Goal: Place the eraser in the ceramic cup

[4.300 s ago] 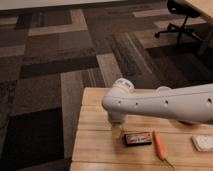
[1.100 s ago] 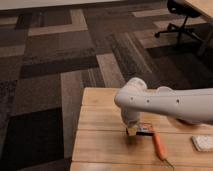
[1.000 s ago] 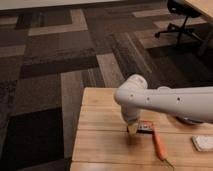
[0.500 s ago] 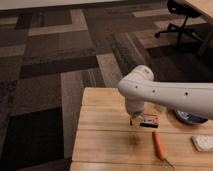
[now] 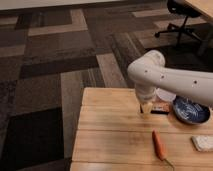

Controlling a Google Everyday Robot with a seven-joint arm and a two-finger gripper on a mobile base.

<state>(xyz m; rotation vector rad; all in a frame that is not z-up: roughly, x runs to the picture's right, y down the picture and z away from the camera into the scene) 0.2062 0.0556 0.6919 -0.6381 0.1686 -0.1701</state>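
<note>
End effector (image 5: 145,108) is clamped narrow on one end of the eraser (image 5: 159,107), well above the counter (image 5: 110,130). Cup (image 5: 166,95) sits just beyond, far-right. Lift higher, centre over the rim, tip eraser end-down, then release. Keep clear of the bowl (image 5: 190,112) & don't knock the cup.

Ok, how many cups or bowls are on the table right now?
2. The ceramic cup sits partly behind the arm; the blue bowl is just right of it. The end effector holds the eraser left of the bowl. The arm may hide more.
</note>
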